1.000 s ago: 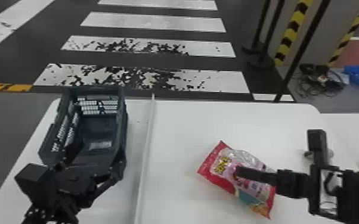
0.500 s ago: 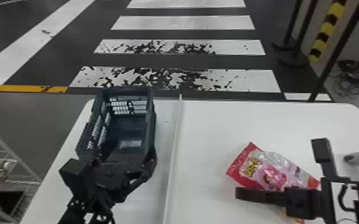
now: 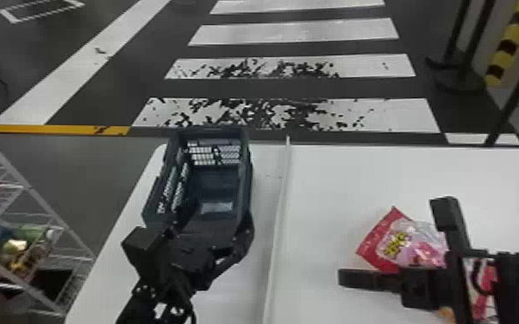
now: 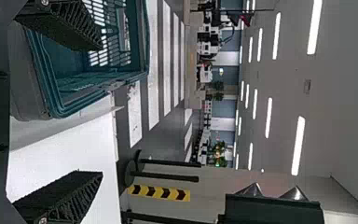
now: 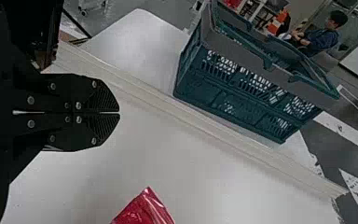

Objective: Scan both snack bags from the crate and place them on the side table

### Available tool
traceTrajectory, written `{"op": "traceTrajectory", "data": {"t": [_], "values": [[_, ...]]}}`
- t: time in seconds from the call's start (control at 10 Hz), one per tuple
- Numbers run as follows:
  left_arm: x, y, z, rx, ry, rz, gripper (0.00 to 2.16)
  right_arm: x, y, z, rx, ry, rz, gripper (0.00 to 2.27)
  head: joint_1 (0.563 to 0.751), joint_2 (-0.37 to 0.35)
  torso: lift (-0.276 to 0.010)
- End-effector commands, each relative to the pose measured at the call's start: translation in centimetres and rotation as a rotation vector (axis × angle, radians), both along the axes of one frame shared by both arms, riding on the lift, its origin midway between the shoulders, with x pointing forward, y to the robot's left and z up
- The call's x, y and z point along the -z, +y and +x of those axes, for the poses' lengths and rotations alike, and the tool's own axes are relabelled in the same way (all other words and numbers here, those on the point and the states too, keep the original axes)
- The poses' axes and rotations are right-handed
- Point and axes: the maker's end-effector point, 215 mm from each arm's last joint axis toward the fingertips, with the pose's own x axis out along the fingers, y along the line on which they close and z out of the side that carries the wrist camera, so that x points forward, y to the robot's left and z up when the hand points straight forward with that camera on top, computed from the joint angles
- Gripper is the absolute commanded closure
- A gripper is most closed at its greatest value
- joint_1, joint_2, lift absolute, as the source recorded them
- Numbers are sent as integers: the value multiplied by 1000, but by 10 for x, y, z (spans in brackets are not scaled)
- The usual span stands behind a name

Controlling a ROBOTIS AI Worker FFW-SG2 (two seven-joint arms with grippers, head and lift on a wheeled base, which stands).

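The red and pink snack bag (image 3: 414, 245) lies on the right part of the white table, partly covered by my right gripper (image 3: 347, 278). In the right wrist view, a red corner of the bag (image 5: 145, 211) lies off to the side of my right gripper (image 5: 119, 113), whose fingers are pressed together with nothing between them. My left gripper (image 3: 211, 230) is at the near end of the dark crate (image 3: 245, 185). From the left wrist, the left gripper (image 4: 101, 109) stands wide open, one finger overlapping the crate (image 4: 58, 100). A pale patch shows on the crate's floor.
A low white divider (image 3: 278, 215) runs along the white table (image 3: 327, 189) between crate and bag. A wire rack (image 3: 34, 241) holding goods stands at the left. Black posts and a yellow-black striped post (image 3: 508, 47) stand beyond the right side.
The head view has turned left, so the crate, divider and bag sit farther right in it. Relative to the bag, my right gripper has shifted left and nearer. The left gripper stays at the crate's near end.
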Motion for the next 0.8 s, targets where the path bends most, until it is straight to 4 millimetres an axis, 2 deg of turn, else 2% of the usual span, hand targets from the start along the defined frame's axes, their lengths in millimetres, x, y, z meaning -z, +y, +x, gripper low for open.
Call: {"op": "traceTrajectory", "data": {"t": [0.0, 0.3, 0.7], "values": [[0, 1, 0, -1, -1, 0, 39, 7, 6, 12, -4, -34, -31, 2253, 695, 171, -95], [1, 0, 0, -1, 2, -1, 39, 16, 5, 23, -1, -53, -76, 2253, 695, 178, -95], [1, 1, 0, -2, 2, 1, 39, 23, 8, 49, 2, -71, -116, 2253, 695, 174, -95]]}}
